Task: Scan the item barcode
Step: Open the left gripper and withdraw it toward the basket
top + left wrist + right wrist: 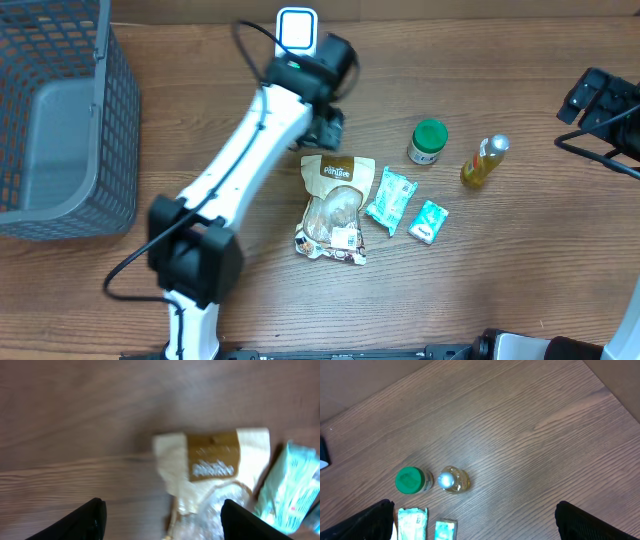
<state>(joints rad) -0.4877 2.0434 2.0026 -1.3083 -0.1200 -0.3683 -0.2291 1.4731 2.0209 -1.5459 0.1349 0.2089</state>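
Wooden desk (520,290) carries a beige snack bag (335,205) lying flat at its middle, with a teal packet (392,200) just right of it. The left end effector (164,510) hangs over the bag's far edge, fingers spread, holding nothing. The right end effector (481,522) is spread wide and empty at the right. A white scanner (296,28) stands at the far edge.

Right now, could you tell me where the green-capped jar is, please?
In the overhead view the jar stands right of centre, just left of the yellow bottle and above the teal packet.
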